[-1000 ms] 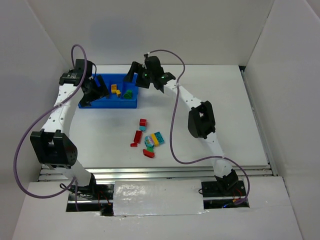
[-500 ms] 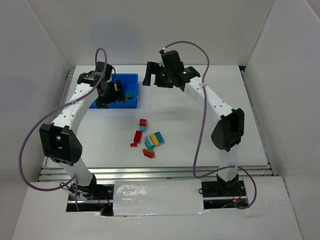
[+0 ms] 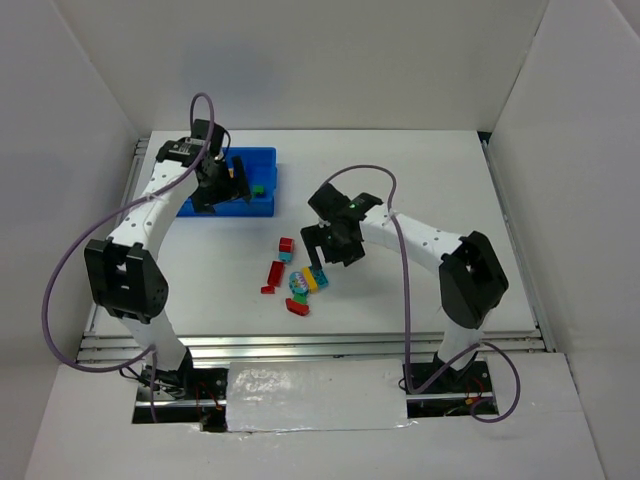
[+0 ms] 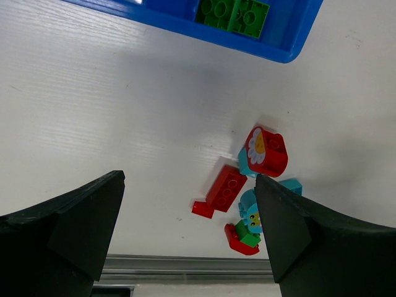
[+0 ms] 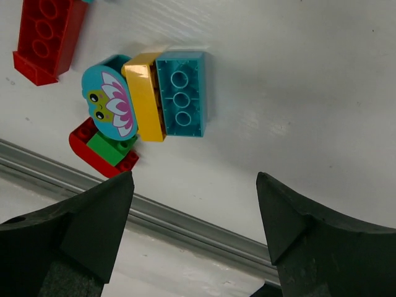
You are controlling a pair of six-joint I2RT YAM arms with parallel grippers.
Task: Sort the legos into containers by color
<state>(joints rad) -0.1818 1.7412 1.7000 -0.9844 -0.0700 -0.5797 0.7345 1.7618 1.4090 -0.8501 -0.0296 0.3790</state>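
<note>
The blue tray (image 3: 264, 158) stands at the back left, with a green brick (image 3: 258, 188) in its right end. In the left wrist view only its corner (image 4: 291, 38) and the green bricks (image 4: 235, 11) show. Loose legos lie mid-table: a red flower brick (image 3: 286, 244) (image 4: 267, 150), a long red brick (image 3: 275, 272) (image 4: 226, 187) (image 5: 46, 37), a cyan brick (image 3: 319, 274) (image 5: 181, 94) beside a yellow one (image 5: 144, 96), a cyan frog piece (image 3: 298, 286) (image 5: 111, 102), and a red-and-green piece (image 3: 297, 306) (image 5: 105, 151). My left gripper (image 3: 222, 186) (image 4: 189, 229) is open and empty above the tray. My right gripper (image 3: 328, 250) (image 5: 192, 235) is open and empty just above the cyan brick.
White walls enclose the table on three sides. A metal rail (image 5: 204, 226) runs along the table's near edge, just in front of the pile. A tiny red piece (image 4: 202, 209) lies beside the long red brick.
My right arm has swung from behind the tray's right end down to the loose pile mid-table. My left gripper has stayed over the tray, shifting only slightly.
</note>
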